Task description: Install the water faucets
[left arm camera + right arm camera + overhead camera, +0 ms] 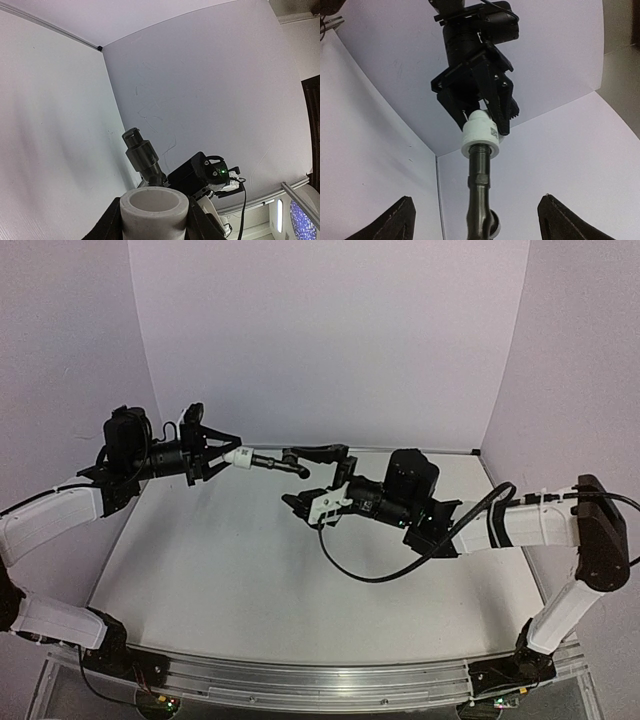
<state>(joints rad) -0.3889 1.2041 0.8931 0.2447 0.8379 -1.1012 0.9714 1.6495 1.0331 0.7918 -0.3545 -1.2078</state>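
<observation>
Aloft, left jaws clenched on white fitting (pixel 240 457) — tap (pixel 272 462) attached, right jaws apart.

A robotics lab test cell: plain white panel walls (pixel 330 330) box in a flat white tabletop (pixel 240 590), with a ribbed aluminium rail (pixel 300 682) along its near edge carrying black arm bases (pixel 500 675).

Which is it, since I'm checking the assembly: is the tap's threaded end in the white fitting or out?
In. Right wrist view: the black tap enters the white fitting, threads partly exposed; left gripper holds the fitting.
</observation>
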